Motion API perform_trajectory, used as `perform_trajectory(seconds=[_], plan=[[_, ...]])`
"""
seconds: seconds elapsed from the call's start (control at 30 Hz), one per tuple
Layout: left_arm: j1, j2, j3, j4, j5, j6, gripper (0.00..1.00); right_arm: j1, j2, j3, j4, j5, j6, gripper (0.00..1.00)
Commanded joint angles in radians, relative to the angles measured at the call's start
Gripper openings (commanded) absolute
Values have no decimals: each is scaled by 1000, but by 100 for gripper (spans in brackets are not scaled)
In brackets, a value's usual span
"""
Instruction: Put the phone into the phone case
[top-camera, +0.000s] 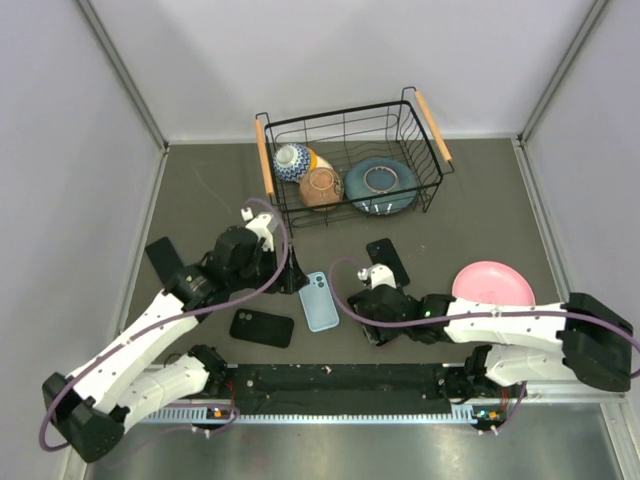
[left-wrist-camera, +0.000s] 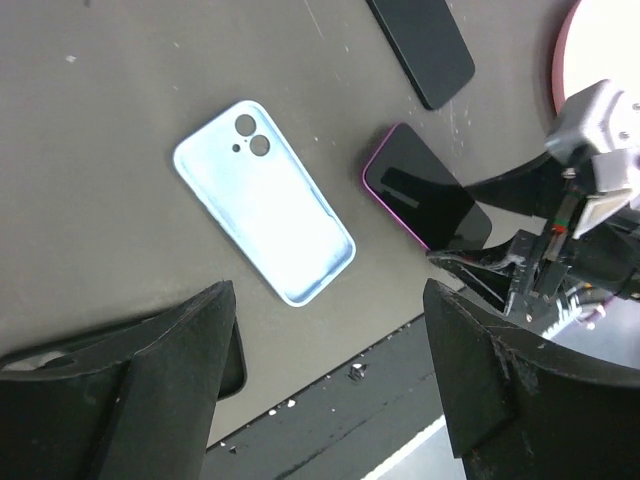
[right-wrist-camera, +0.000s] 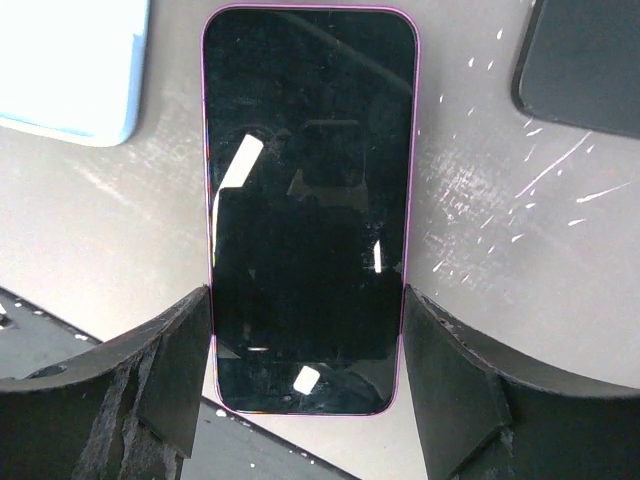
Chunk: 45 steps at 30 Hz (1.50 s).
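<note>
The light blue phone case (top-camera: 319, 300) lies open side up on the dark table, also visible in the left wrist view (left-wrist-camera: 265, 200) and at the top left of the right wrist view (right-wrist-camera: 70, 65). Just right of it is the phone (left-wrist-camera: 425, 190), black screen up with a pink rim. My right gripper (right-wrist-camera: 305, 320) is shut on the phone (right-wrist-camera: 308, 200), its fingers pressing both long sides near the lower end. From the top view the right gripper (top-camera: 375, 315) hides most of the phone. My left gripper (left-wrist-camera: 330, 400) hovers open and holds nothing, just left of the case (top-camera: 290, 275).
A black case (top-camera: 262, 327) lies near the front rail, a black phone (top-camera: 387, 260) behind the right gripper, and another black slab (top-camera: 163, 258) at the left. A pink plate (top-camera: 493, 283) sits to the right. A wire basket (top-camera: 430, 140) with bowls stands at the back.
</note>
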Motion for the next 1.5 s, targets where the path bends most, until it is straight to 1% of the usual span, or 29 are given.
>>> perform_trajectory(seconds=[0.0, 0.1, 0.17, 0.3, 0.37, 0.47, 0.53, 0.6, 0.77, 0.8, 0.9, 0.93, 1.03, 1.07, 1.1, 1.17, 1.2, 1.23, 1.27, 1.3, 1.33, 1.4, 1.43, 1.47], plan=[[42, 84, 55, 82, 193, 41, 80, -2, -114, -21, 110, 47, -51, 39], [45, 141, 54, 131, 260, 44, 76, -2, -189, -48, 139, 46, -79, 37], [45, 184, 61, 166, 294, 45, 76, -2, -238, -59, 159, 34, -108, 36], [45, 285, 95, 172, 348, 54, 76, 6, -311, -82, 205, 24, -160, 33], [47, 354, 107, 177, 435, 64, 76, 21, -362, -88, 243, 18, -194, 32], [47, 419, 113, 226, 549, 42, 74, 22, -414, -110, 318, -54, -229, 30], [47, 434, 109, 247, 580, 30, 74, 30, -465, -127, 351, -103, -240, 30], [47, 439, 107, 269, 613, 24, 74, 33, -508, -144, 389, -118, -251, 30], [47, 480, 107, 290, 656, -1, 74, 35, -537, -147, 386, -112, -280, 30], [48, 494, 98, 316, 684, -7, 74, 33, -536, -144, 382, -121, -286, 30], [47, 519, 83, 359, 732, -41, 71, 36, -523, -145, 391, -141, -292, 30], [45, 523, 78, 384, 754, -56, 69, 35, -520, -150, 391, -153, -292, 30], [45, 526, 72, 398, 776, -67, 59, 36, -517, -159, 426, -164, -287, 30], [47, 523, 72, 398, 782, -67, 53, 36, -517, -160, 429, -163, -289, 30], [45, 517, 72, 398, 787, -65, 39, 36, -517, -164, 429, -161, -289, 30], [47, 511, 66, 396, 796, -70, 25, 36, -517, -162, 412, -164, -292, 32], [47, 503, 63, 401, 798, -73, 12, 36, -516, -154, 406, -164, -292, 34], [45, 500, 60, 405, 804, -82, 5, 36, -517, -151, 400, -161, -281, 37], [47, 497, 49, 421, 817, -90, 1, 36, -526, -148, 402, -155, -268, 39], [47, 491, 44, 427, 821, -97, 0, 36, -532, -139, 400, -138, -252, 43], [47, 486, 41, 434, 822, -117, 0, 35, -543, -133, 374, -131, -213, 55], [47, 473, 40, 445, 818, -134, 0, 36, -580, -121, 357, -100, -154, 72], [48, 465, 43, 453, 815, -145, 0, 38, -594, -122, 357, -85, -78, 84], [47, 456, 46, 464, 807, -150, 0, 35, -611, -127, 369, -71, -38, 88]])
